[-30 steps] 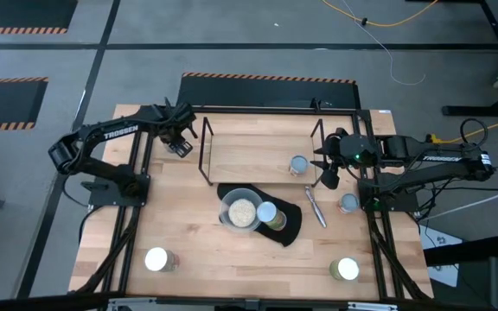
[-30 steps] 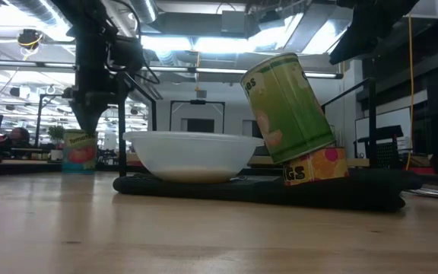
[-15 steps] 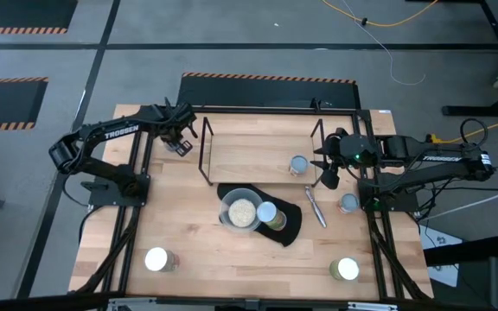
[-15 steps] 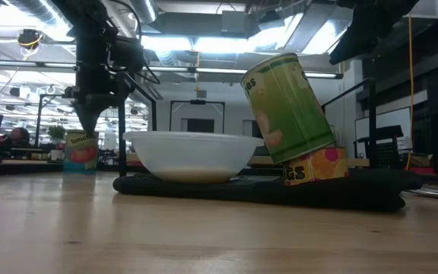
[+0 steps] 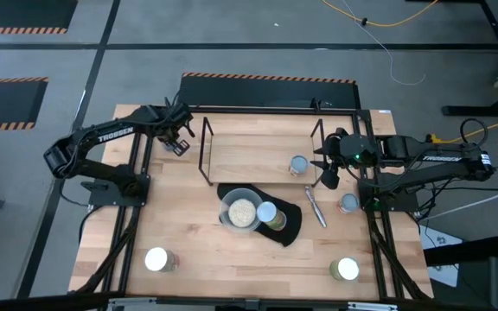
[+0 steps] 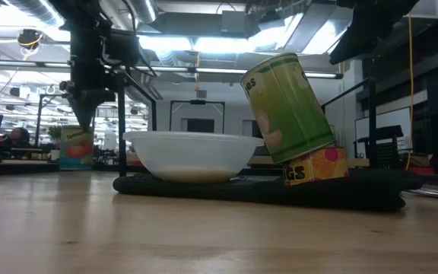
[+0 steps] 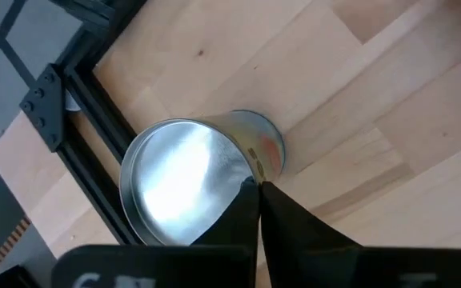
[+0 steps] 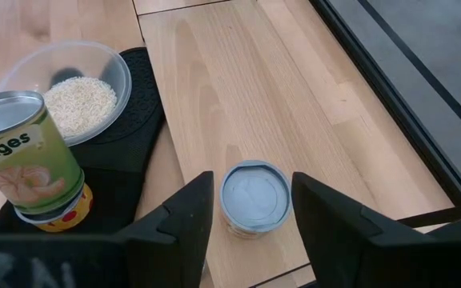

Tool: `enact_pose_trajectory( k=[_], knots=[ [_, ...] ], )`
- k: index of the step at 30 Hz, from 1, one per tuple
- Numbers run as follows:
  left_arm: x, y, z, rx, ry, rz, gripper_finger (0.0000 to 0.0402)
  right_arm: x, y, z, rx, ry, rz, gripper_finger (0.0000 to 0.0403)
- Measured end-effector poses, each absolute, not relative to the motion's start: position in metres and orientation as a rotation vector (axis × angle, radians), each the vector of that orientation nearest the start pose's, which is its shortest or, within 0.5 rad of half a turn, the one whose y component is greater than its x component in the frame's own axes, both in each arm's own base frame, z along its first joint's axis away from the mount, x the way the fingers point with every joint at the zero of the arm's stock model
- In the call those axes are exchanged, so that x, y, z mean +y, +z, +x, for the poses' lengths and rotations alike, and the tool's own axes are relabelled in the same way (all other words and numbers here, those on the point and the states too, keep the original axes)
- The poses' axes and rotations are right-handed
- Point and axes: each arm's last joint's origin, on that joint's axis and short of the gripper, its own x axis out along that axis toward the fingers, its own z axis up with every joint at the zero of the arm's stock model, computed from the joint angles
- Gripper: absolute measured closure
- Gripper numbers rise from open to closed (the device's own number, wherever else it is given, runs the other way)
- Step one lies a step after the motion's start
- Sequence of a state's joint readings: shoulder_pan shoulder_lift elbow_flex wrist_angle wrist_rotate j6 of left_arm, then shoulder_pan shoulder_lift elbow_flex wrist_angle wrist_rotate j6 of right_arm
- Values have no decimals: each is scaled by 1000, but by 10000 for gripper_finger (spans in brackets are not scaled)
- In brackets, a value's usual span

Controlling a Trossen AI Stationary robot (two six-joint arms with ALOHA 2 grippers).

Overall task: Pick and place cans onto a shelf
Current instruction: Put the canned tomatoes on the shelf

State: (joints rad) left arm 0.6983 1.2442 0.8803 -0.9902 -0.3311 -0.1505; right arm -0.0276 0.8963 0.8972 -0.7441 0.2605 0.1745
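Observation:
At the table's far left a silver-topped can (image 7: 174,180) (image 6: 75,148) hangs just above the wood, just left of the black-rod shelf (image 5: 204,152). My left gripper (image 5: 178,142) (image 7: 255,200) is shut, its tips at this can's top rim. My right gripper (image 5: 328,178) (image 8: 253,220) hangs open at the shelf's right end, pointing towards a bluish-topped can (image 8: 253,197) (image 5: 299,165) without touching it. On the black mat (image 5: 294,226), a green can (image 6: 287,106) leans tilted on an orange can (image 6: 315,166). My left gripper's shut fingertips (image 7: 248,210) come down from above at the can's top rim (image 7: 242,170), on the side of its labelled wall. They grip the rim. The can is lifted slightly off the table.
A clear bowl of grains (image 5: 241,210) sits on the mat beside the stacked cans. A silver pen-like tool (image 5: 316,210) lies to the mat's right. More cans stand at the right (image 5: 348,203), near right (image 5: 346,269) and near left (image 5: 157,259).
My left gripper has shut on the far-left can and shifted a little toward the table's left edge. The can has moved slightly leftward with it.

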Motion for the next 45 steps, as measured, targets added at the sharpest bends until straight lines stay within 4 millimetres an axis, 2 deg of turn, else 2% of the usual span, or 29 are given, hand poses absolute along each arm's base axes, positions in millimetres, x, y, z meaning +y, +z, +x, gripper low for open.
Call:
enact_pose_trajectory(
  k=[8,11,15,25,31,39,45],
  knots=[
    [133,246,143,1224,982,-358,401,-12,305,170,714,-338,79,229],
    [130,259,141,1190,986,-353,401,-12,305,170,714,-338,79,229],
    [129,291,139,1128,996,-343,401,-12,305,170,714,-338,79,229],
    [124,391,143,785,995,-265,401,-12,305,170,714,-338,79,229],
    [112,431,147,631,910,-126,401,-12,305,170,714,-338,79,229],
    [103,446,175,488,781,-85,401,-12,305,170,714,-338,79,229],
    [101,438,217,544,667,-16,401,-12,305,170,714,-338,79,229]
  ],
)
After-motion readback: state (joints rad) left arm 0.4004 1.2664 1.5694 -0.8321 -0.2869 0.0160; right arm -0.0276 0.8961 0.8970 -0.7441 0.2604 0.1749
